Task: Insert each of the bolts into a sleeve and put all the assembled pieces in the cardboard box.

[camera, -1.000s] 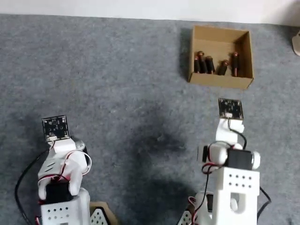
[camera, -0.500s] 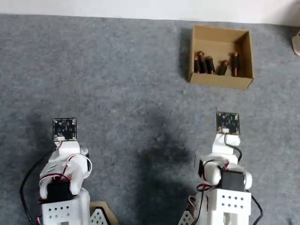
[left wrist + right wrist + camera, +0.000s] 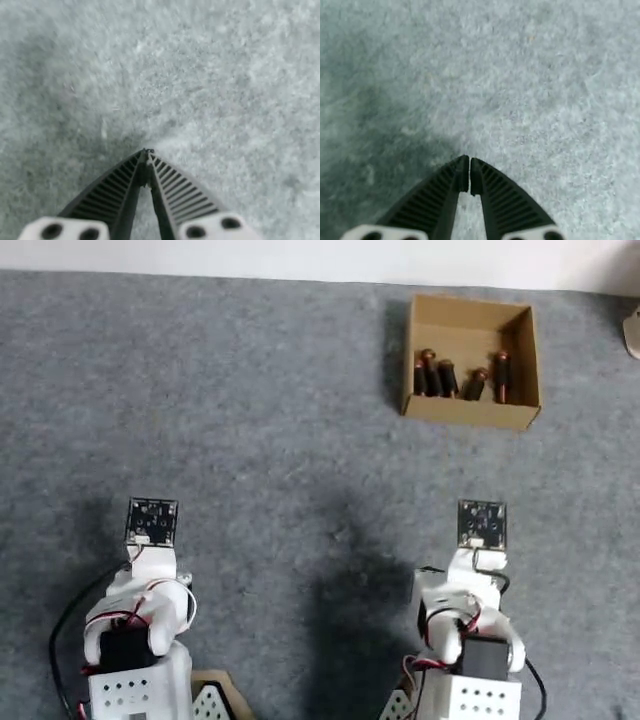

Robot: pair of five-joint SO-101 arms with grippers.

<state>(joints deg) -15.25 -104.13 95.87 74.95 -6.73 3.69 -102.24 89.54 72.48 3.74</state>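
grey table [image 3: 250, 420] w/ cardboard box [image 3: 465, 408], assembled pieces [image 3: 440, 377] inside. left claw [image 3: 147, 167] & right claw [image 3: 469, 175] both pinched together.

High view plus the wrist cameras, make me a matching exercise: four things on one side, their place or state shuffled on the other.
Things:
1. cardboard box
2. assembled pieces
3. left claw
4. grey carpet

Places or states:
A. shut, holding nothing
B. lies under everything else
C. stands at the far side, open top up
D. lying inside the box

Pairs: 1-C, 2-D, 3-A, 4-B
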